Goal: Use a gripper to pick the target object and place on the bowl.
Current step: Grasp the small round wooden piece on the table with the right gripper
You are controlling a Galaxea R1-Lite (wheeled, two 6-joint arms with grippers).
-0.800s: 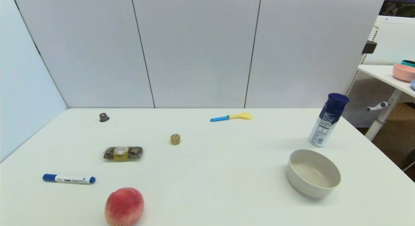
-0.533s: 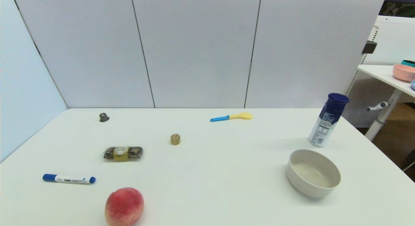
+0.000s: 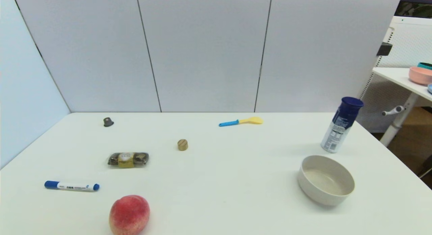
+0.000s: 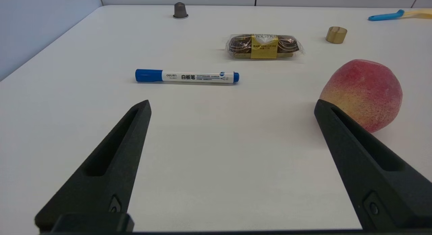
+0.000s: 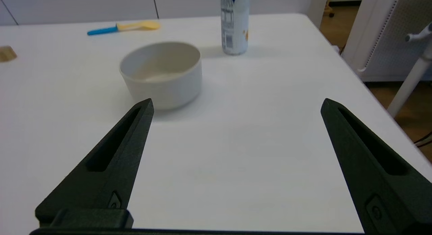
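White table [image 3: 216,181] holds wooden cylinder [image 4: 336,34] well beyond the spread left gripper [image 4: 232,105].

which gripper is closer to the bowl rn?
Right. The right gripper hangs open just short of the bowl, at its near side. The left gripper is open across the table by the peach.

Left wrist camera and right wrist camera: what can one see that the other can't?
Only the left wrist view shows the open left pincer, marker, chocolate pack, peach and dark capsule. Only the right wrist view shows the open right pincer, beige bowl and spray can. Both show the wooden cylinder, the spoon and the white table.
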